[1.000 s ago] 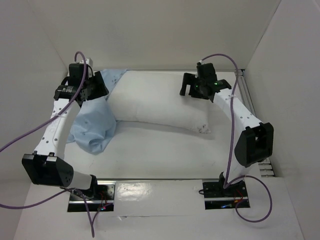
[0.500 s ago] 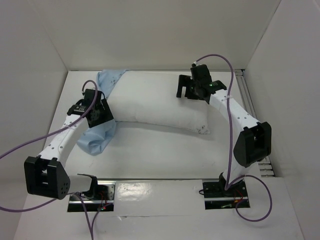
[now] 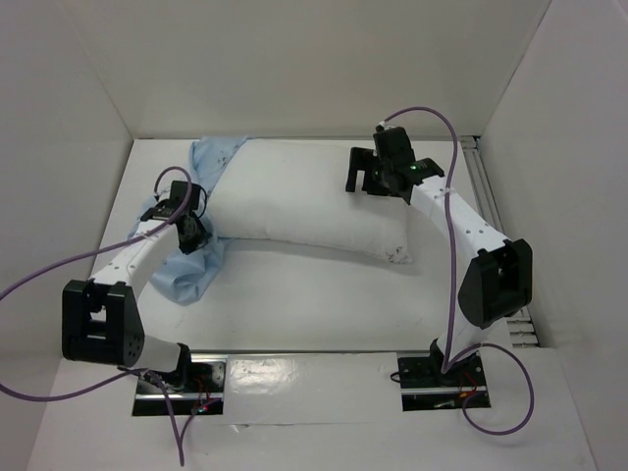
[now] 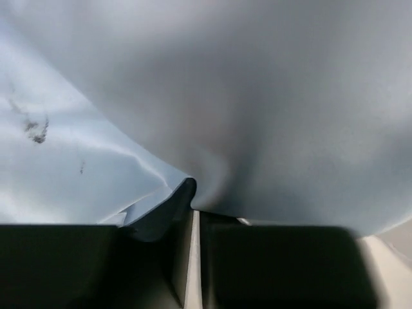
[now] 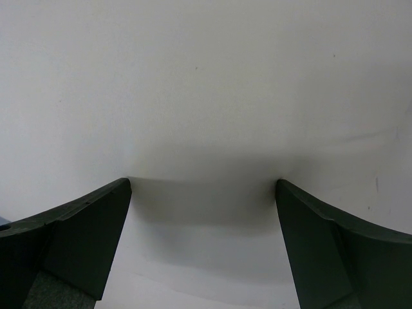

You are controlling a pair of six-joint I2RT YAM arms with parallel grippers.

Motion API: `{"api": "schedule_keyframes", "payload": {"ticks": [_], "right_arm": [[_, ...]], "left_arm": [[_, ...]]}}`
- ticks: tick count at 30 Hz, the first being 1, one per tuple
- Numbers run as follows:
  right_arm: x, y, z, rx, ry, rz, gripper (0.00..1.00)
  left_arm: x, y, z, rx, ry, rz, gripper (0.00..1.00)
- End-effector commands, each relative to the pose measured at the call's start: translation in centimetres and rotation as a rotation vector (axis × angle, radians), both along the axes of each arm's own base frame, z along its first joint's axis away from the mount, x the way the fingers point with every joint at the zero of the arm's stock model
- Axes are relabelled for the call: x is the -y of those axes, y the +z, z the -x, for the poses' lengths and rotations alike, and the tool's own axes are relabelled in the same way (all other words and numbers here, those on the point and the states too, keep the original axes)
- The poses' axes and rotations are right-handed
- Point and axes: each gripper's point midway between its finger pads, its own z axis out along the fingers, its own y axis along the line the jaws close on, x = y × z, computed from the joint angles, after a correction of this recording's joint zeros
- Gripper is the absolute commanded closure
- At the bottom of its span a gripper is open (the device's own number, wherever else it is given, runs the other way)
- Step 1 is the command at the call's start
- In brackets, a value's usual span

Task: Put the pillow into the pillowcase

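Note:
The plump white pillow (image 3: 304, 201) lies across the middle of the table. The light blue pillowcase (image 3: 191, 270) lies crumpled around the pillow's left end, and part of it reaches the back wall. My left gripper (image 3: 189, 233) is down on that cloth by the pillow's left end. In the left wrist view the left gripper (image 4: 195, 215) is shut, with a fold of the pillowcase (image 4: 96, 167) pinched at its tips. My right gripper (image 3: 365, 179) rests on the pillow's far right part. It (image 5: 203, 187) stands open, both fingertips pressed into the pillow (image 5: 206, 84).
White walls close in the table at the back, left and right. A metal rail (image 3: 473, 167) runs along the right wall. Purple cables (image 3: 59, 270) loop off both arms. The arm bases (image 3: 182, 378) sit at the near edge.
My left arm has come down from the back left onto the pillowcase beside the pillow, and its jaws have shut on the cloth. My right gripper shifted slightly left and now holds still.

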Motion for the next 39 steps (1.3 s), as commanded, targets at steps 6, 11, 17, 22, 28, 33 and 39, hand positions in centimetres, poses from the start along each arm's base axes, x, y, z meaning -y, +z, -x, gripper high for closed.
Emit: {"api": "schedule_keyframes", "payload": {"ticks": [6,11,17,22,28,33,39], "right_arm": [[-1.1,0.5,0.7,0.01,0.028,-0.028,0.0],[-1.1,0.7,0.5,0.015,0.033,-0.043,0.0],[-1.4,0.7,0.6,0.01,0.048,-0.057,0.0],[-2.0,1.2,1.0,0.017,0.067,-0.067,0.0],[-1.6,0.3,1.7,0.003,0.051,-0.061,0.0],[-2.2,-0.2,1.5,-0.011,0.066,-0.063,0.0],[-2.2,-0.3,1.6,-0.013,0.066,-0.062,0.0]], "left_arm": [[-2.5,5.3,0.6,0.066,0.051,-0.042,1.0],[-4.1,10.8,1.8,0.13,0.023,-0.073,1.0],[-11.3,17.1,-0.5,0.212,0.187,-0.263,1.0],[-13.5,15.0,-4.2,0.08,0.267,-0.2,0.08],[-6.5,18.1,-5.8,0.32,0.027,-0.121,0.07],[-2.5,14.0,-4.1,0.29,-0.098,-0.064,0.04],[-2.0,9.6,-4.1,0.194,-0.125,-0.129,0.03]]}}
